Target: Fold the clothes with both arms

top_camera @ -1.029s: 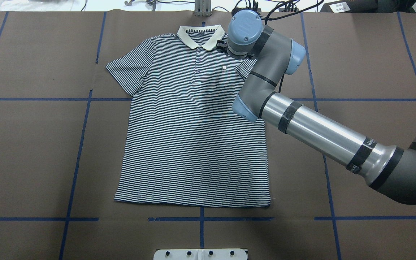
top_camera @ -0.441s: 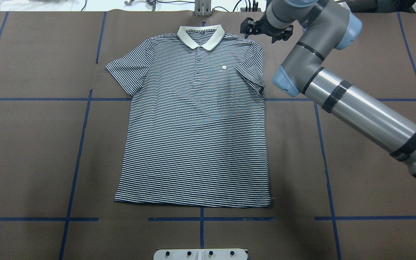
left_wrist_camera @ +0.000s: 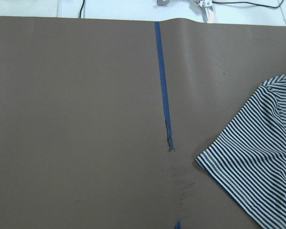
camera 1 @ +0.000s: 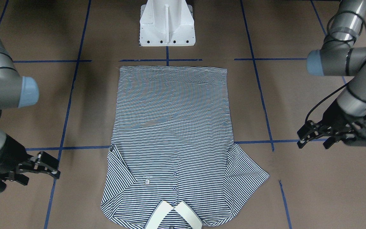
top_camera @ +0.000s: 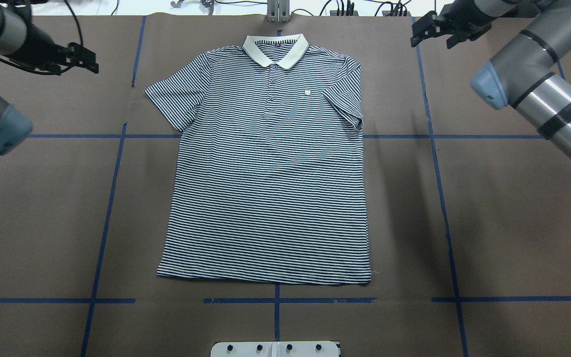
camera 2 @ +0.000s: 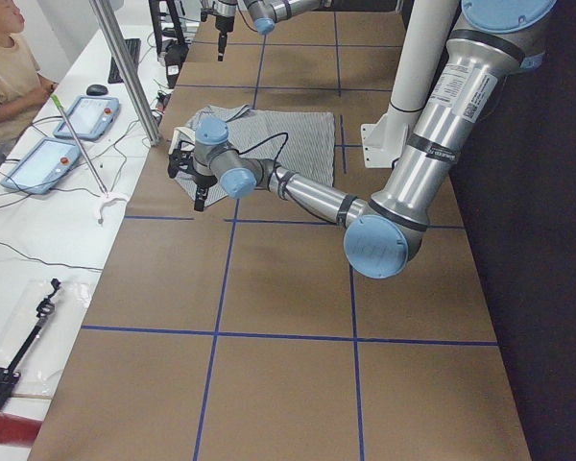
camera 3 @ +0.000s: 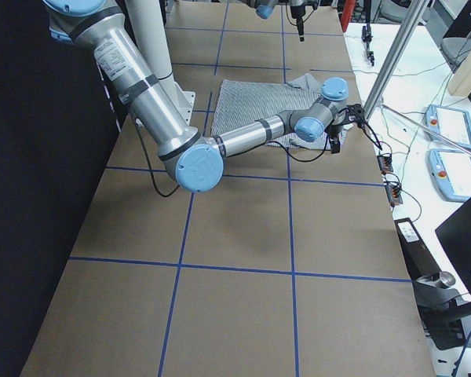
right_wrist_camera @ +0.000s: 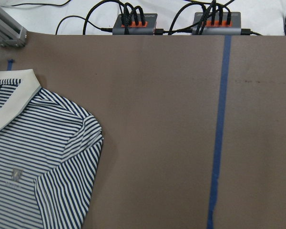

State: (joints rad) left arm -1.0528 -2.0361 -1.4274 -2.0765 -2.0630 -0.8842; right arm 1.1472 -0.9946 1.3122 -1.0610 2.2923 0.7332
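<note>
Right claw (camera 1: 42,178), fingers spread and empty, has swung off the polo shirt (top_camera: 265,188) to the far right of the table (top_camera: 488,223). The left claw (camera 1: 311,145), likewise spread and empty, has arrived far left. The polo shirt lies flat mid-table, its right sleeve (top_camera: 347,106) folded inward.

A striped polo shirt (camera 3: 253,96) lies flat on the brown table (camera 3: 235,298), which is crossed by blue tape lines. The near left arm stretches along the shirt's near edge. Its left gripper hangs just off the shirt's bench-side corner, too small to tell how the jaws stand. Beyond the shirt's far edge, the right arm points its right gripper downward. A white pedestal base (camera 3: 187,102) stands beside the shirt.
</note>
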